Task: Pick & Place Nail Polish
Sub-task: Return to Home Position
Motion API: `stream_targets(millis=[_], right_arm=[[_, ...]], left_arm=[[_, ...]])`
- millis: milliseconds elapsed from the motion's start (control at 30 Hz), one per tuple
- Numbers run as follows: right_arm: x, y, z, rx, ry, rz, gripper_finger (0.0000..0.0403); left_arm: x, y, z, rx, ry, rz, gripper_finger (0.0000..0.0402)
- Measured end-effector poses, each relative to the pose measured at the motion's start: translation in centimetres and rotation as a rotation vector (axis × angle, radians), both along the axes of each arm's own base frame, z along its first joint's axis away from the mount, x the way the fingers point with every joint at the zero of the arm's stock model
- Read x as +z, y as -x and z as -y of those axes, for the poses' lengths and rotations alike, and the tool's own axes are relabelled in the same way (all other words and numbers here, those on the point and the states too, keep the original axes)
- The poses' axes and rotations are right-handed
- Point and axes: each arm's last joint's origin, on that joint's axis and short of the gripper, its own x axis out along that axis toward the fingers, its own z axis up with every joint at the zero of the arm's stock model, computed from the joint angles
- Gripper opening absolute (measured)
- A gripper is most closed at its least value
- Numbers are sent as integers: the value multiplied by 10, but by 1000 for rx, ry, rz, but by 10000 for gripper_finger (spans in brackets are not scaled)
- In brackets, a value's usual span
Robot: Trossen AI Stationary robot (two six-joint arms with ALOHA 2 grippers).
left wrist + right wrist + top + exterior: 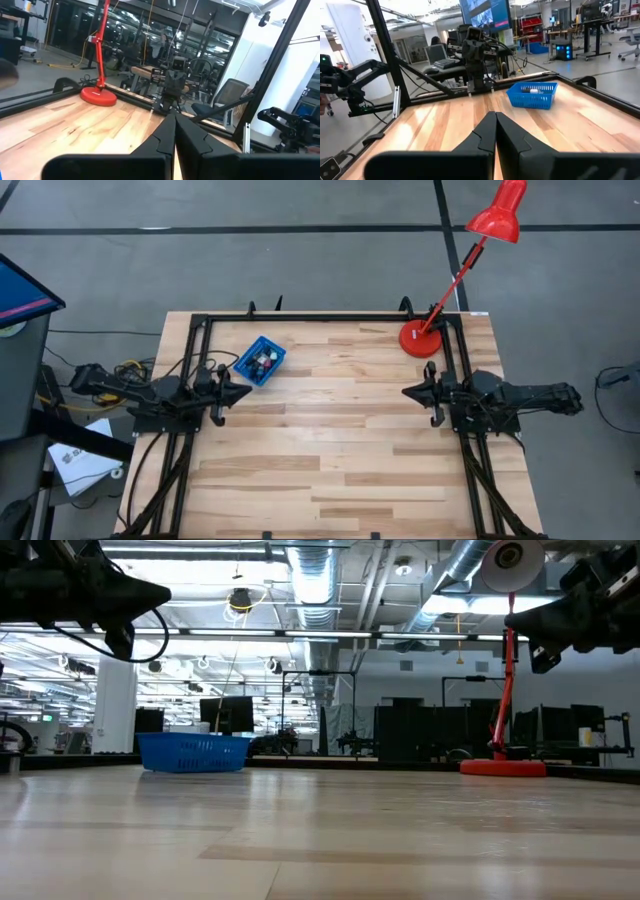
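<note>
Several tiny nail polish bottles (pixel 262 362) lie inside a blue plastic bin (pixel 247 360) at the table's far left; the bin also shows in the low view (pixel 193 752) and the right wrist view (pixel 532 95). My left gripper (pixel 247 392) is shut and empty, held above the table just near of the bin, pointing toward the table's right. My right gripper (pixel 407 392) is shut and empty at the table's right, pointing left. Each shows its closed fingers in its own wrist view, the left (pixel 174 131) and the right (pixel 495 131).
A red desk lamp stands with its round base (pixel 421 338) at the table's far right, its arm leaning off over the far edge. A black frame (pixel 320 317) runs along the far edge and both sides. Bare wood lies between the two arms.
</note>
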Motion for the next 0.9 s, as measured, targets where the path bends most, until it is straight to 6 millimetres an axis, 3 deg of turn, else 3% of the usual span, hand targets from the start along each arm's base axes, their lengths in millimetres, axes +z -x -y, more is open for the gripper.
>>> stream_targets(millis=[900], right_arm=[[-1,0,0,-1,1,-9,0]], left_arm=[[1,0,0,9,3,6,2]])
